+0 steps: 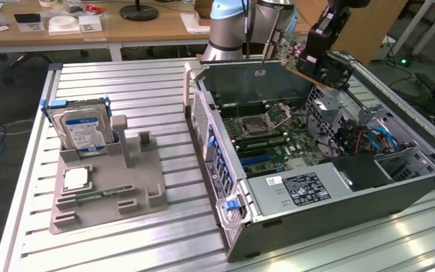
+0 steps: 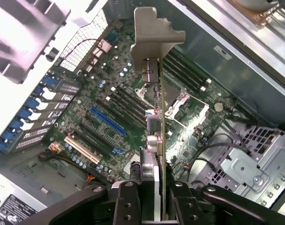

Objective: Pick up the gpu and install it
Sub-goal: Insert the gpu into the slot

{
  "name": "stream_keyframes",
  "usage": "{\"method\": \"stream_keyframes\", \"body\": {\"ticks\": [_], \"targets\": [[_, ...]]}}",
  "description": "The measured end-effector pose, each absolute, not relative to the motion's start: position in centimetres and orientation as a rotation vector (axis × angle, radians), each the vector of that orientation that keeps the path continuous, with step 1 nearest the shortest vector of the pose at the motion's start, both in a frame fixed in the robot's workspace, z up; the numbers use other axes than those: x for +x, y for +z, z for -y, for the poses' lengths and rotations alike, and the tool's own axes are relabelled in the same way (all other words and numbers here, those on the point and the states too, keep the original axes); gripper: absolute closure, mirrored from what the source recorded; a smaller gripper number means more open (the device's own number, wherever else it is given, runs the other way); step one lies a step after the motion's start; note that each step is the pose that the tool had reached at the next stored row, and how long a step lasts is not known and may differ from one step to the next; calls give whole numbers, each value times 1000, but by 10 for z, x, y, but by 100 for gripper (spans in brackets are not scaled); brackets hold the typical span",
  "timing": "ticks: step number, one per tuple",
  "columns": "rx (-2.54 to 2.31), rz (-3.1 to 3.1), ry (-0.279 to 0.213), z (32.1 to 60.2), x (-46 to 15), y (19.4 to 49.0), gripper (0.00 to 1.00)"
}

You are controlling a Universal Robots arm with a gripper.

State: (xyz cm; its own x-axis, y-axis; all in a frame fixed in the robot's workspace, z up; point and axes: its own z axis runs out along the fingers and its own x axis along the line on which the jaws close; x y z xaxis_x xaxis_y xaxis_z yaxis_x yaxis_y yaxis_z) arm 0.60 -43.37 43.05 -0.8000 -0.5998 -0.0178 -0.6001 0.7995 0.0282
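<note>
Well to the exterior view's left of the open grey metal computer case (image 1: 338,220), a grey plastic parts holder (image 1: 138,181) carries an upright silver hard drive with a blue-and-white label (image 1: 84,127). Neither has any part in the work at hand.

Inside the case lies the green motherboard (image 1: 267,133). Its long blue expansion slot (image 2: 107,121) has nothing plugged into it.

Over the case's far corner, toward the exterior view's right, hangs the gpu (image 2: 157,117), a thin flat green circuit card with a round fan on one face and a silvery metal end bracket (image 2: 154,42). It is tilted and raised above the motherboard, touching nothing in the case. The black two-fingered gripper (image 2: 154,200) is clamped on it, one finger pressed to each face at the end away from the bracket.

Picking up looks finished. The step in hand is carrying the card into place over the case, and it is not yet installed.

Seating it would, I judge, call for levelling the card, lining its lower edge up with a slot, turning the bracket to the case's rear openings, and pressing straight down. The slot is narrow and leaves little room for error.
</note>
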Motion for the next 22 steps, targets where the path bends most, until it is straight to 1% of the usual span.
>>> {"method": "stream_keyframes", "body": {"ticks": [22], "targets": [[-1431,-2793,52,434,6,430,72]]}}
